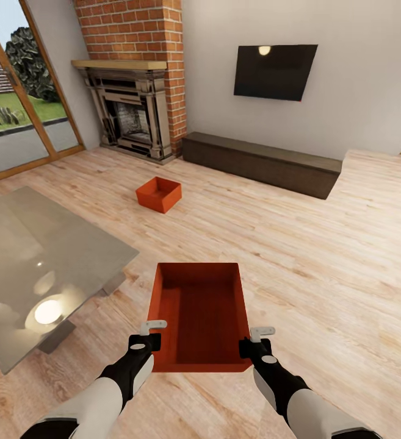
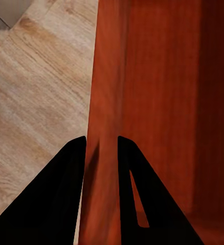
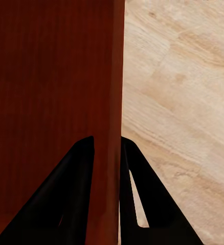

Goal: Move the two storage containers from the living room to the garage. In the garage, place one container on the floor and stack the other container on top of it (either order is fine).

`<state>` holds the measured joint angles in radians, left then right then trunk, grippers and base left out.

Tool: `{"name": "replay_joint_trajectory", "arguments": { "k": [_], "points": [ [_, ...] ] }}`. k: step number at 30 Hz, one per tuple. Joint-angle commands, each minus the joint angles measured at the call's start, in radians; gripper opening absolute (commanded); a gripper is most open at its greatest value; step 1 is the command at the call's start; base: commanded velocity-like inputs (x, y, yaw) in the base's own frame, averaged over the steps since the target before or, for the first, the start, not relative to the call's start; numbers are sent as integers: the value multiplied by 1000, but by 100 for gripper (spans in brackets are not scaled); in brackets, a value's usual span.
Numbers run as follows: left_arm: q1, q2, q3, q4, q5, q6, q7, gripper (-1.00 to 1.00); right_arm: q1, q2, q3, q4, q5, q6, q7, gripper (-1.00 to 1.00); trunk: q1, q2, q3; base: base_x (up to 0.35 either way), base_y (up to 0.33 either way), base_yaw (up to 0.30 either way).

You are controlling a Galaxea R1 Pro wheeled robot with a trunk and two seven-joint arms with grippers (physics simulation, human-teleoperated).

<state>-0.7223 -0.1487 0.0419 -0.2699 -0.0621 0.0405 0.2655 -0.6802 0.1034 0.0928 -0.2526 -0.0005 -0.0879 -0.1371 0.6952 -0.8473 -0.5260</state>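
Note:
One orange-red storage container [image 1: 200, 317] is right in front of me over the living room's light wood-plank floor [image 1: 322, 262]. My left gripper [image 1: 154, 341] is shut on its left wall [image 2: 99, 92], one finger inside and one outside. My right gripper [image 1: 249, 345] is shut on its right wall [image 3: 114, 76] the same way. In the left wrist view the left gripper [image 2: 102, 145] straddles the thin wall, and in the right wrist view the right gripper [image 3: 108, 144] does too. The other storage container [image 1: 158, 194] sits on the planks farther off, in front of the fireplace.
A glass table [image 1: 41, 256] stands close at my left. A red-brick fireplace [image 1: 133, 116] and wood-framed glass doors [image 1: 17, 122] are at the far left. A low dark bench [image 1: 267, 161] runs along the white wall under a TV [image 1: 274, 71]. Open planks stretch to the right.

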Motion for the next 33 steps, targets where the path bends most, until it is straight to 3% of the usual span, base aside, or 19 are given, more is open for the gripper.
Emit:
{"name": "replay_joint_trajectory", "arguments": {
  "k": [1, 33],
  "points": [
    [0, 0, 27, -2, -18, 6, 18, -100, -1, -1, -13, -1, 4, -3, -9, -100, 0, -1, 1, 0, 0, -16],
    [0, 0, 26, 1, -18, 6, 18, -100, -1, -1, -12, -1, 4, -3, -7, -100, 0, -1, 49, 0, 0, -1]
  ]
}}
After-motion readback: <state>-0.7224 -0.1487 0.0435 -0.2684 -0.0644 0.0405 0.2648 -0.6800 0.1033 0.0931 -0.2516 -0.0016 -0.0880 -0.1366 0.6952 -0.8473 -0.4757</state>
